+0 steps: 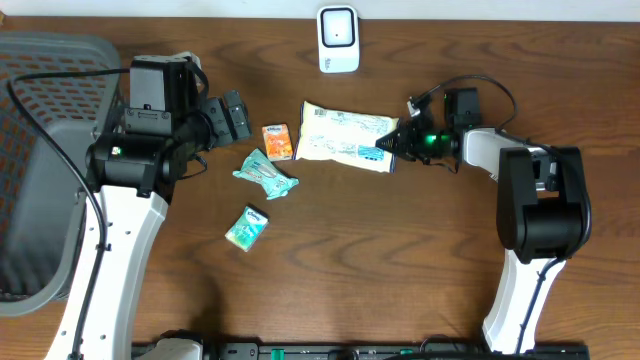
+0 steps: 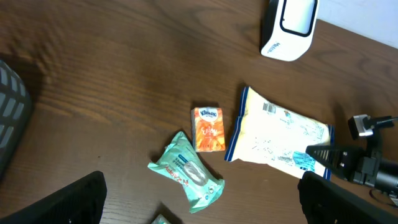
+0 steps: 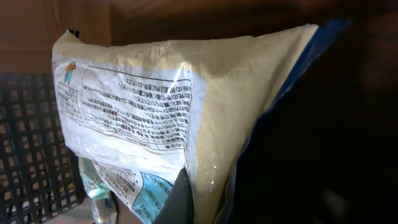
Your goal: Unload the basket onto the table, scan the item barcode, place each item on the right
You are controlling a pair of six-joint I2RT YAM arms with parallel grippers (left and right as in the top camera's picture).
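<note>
Our right fingers (image 1: 395, 143) pinch the bag (image 1: 345, 135) by its edge; it lies ahead of them on the worktop (image 1: 400, 260). Our left fingers (image 2: 74, 199) are wide, holding nothing. Next, we think, lift it and show the scanner (image 1: 338, 40) its barcode (image 2: 268, 109).

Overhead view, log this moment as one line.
right gripper: shut on white bag edge | left gripper: open, empty | scanner: untouched

Orange pack (image 2: 209, 129) reads "Kleenex"; print on the white bag (image 2: 277, 140) is illegible.
</note>
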